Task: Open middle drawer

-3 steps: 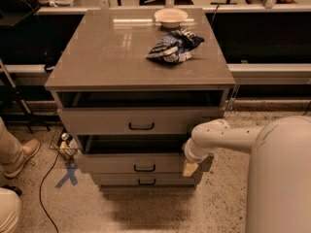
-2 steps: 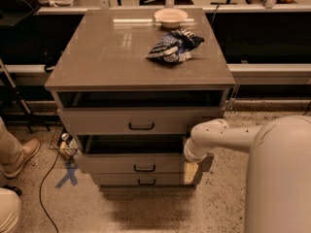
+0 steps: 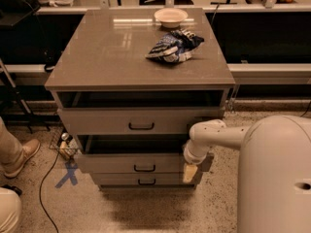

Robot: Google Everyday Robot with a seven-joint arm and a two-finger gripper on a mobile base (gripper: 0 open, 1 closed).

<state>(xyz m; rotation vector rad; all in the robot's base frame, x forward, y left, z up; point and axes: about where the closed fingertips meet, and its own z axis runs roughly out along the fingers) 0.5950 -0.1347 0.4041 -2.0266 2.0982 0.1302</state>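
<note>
The middle drawer is a grey-beige front with a small black bar handle. It stands pulled out a little from the cabinet, with a dark gap showing above it. My gripper is at the right end of this drawer front, hanging from the white arm that reaches in from the right. The taller top drawer is also slightly out. The slim bottom drawer sits below.
On the cabinet top lie a blue-white chip bag and a white bowl. A person's shoe and knee are at the left, beside a cable and blue floor tape.
The gripper has sunk slightly along the right end of the middle drawer front. The drawer stands about as far out as before.
</note>
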